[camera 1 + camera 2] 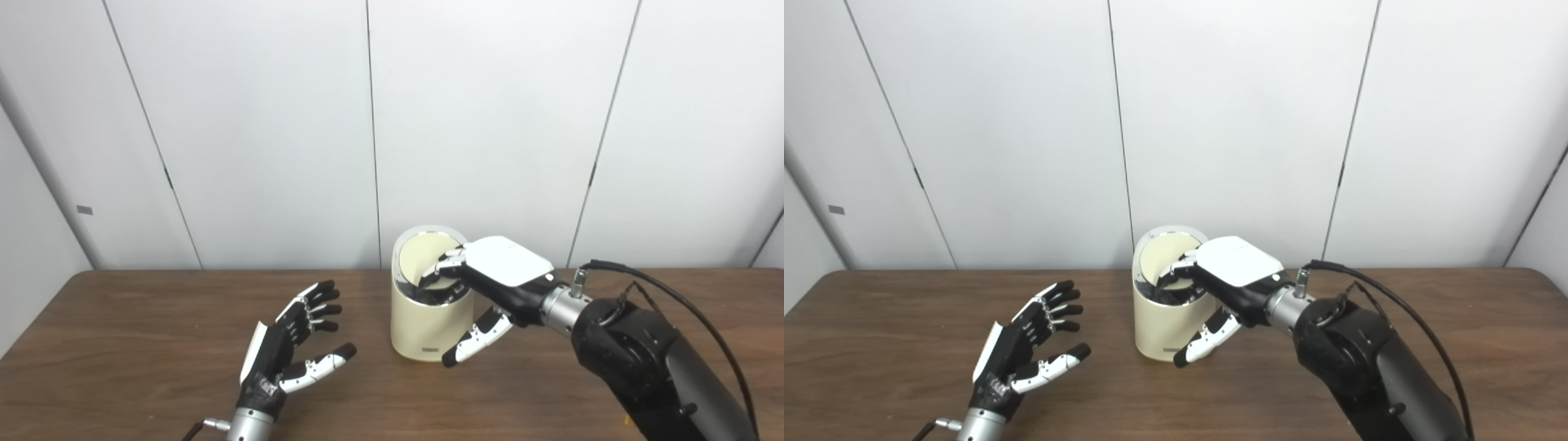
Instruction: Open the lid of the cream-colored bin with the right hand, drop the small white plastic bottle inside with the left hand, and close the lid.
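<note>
Left eye view: the bin (429,318) is seen with its lid (422,260) tipped up, touched by the right hand (490,288); no bottle is seen. Right eye view: the left hand (1029,349) is spread, empty, so only closing looks left.

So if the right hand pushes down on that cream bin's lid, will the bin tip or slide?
The cream bin looks tall and narrow, so a sideways push might tip it. Its smooth wall could slip on the table. The right hand pressing mostly downward probably steadies it.
</note>
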You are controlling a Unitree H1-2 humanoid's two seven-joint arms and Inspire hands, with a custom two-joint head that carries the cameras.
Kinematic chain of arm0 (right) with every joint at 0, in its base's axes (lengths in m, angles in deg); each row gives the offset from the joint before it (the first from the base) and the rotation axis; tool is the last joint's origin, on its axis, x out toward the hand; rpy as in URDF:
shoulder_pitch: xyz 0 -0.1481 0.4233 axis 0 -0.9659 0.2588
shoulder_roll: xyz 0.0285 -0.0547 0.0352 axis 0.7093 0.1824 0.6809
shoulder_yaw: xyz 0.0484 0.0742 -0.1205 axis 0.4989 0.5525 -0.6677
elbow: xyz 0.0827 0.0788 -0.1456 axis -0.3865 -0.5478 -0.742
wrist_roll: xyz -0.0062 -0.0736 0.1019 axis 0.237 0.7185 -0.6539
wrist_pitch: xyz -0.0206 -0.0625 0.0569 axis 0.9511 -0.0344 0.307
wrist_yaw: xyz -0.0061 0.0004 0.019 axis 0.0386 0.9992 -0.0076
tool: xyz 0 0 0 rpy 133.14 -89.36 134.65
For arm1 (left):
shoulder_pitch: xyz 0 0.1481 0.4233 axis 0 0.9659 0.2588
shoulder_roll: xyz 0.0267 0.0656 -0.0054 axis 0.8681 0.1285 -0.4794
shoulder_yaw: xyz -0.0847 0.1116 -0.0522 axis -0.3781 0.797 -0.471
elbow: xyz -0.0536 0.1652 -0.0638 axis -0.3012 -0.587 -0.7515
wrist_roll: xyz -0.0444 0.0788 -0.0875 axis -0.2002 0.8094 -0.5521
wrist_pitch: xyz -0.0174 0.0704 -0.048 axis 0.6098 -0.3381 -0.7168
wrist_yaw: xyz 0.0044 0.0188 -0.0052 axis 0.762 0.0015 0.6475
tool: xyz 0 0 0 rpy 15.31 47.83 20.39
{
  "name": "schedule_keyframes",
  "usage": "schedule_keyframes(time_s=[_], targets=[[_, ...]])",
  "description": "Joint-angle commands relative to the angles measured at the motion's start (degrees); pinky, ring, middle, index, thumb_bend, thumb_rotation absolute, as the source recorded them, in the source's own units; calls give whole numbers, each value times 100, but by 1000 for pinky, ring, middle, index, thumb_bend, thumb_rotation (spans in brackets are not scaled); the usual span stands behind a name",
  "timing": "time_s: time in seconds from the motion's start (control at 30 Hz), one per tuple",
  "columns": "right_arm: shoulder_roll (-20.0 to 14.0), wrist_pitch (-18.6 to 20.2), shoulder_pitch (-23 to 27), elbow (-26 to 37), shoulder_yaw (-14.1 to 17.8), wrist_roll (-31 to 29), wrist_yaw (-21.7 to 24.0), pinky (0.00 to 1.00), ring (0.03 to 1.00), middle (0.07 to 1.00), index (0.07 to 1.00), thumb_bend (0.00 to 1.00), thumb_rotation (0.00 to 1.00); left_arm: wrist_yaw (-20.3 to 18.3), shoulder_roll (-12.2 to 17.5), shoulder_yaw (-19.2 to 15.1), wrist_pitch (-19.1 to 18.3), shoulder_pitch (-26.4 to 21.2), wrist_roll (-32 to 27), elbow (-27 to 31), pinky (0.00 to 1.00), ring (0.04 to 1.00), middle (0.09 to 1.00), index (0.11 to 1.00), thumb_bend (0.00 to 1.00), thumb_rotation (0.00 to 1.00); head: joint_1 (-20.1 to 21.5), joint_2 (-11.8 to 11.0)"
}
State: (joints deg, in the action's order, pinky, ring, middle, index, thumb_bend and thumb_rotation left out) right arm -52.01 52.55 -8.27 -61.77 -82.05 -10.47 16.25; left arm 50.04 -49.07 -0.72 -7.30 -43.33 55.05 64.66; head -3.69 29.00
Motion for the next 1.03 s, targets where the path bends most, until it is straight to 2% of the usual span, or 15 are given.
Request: schedule_keyframes(time_s=[0.0, 0.07, 0.2, 0.37, 0.4, 0.57, 0.63, 0.83, 1.0], targets=[[-64, 158, 41, 112, 170, -58, -8, 906, 873, 781, 754, 737, 439, 40, -13, -3, 80, -53, -72, 103, 668, 767, 828, 861, 713, 130, -6, 0], [-37, 123, 46, 179, 284, -178, -133, 855, 853, 770, 741, 739, 411, 29, -13, -6, 77, -60, -96, 87, 670, 769, 830, 859, 714, 127, -1, -8], [42, 166, 61, 305, 542, -399, -304, 824, 848, 768, 742, 714, 385, 40, -4, 1, 91, -75, -48, 63, 668, 769, 831, 858, 712, 132, 11, -25], [153, -70, 70, 51, 872, -574, -875, 627, 777, 784, 783, 729, 394, 12, -1, 2, 116, -90, -86, 33, 671, 771, 833, 857, 711, 121, 9, -51], [164, -97, 67, 6, 907, -612, -962, 615, 770, 787, 793, 731, 401, 15, -1, 1, 124, -91, -78, 32, 669, 768, 830, 855, 710, 120, 9, -51], [269, 86, -121, -20, 1198, -794, -1341, 640, 803, 825, 826, 709, 385, 8, 5, -6, 145, -110, -98, -1, 665, 764, 825, 854, 718, 130, 11, -64], [309, 127, -231, -68, 1315, -907, -1472, 619, 797, 838, 834, 702, 398, 8, 8, -8, 129, -111, -99, 7, 663, 764, 825, 854, 720, 132, 10, -65], [444, 10, -620, -284, 1630, -1256, -2018, 604, 778, 835, 829, 702, 361, -8, 27, -8, 122, -116, -124, 9, 663, 764, 827, 855, 722, 136, 21, -70], [633, -113, -1026, -425, 1923, -1686, -2476, 664, 796, 841, 835, 699, 318, -15, 35, -2, 136, -113, -157, 22, 668, 767, 828, 856, 715, 128, 21, -70]])
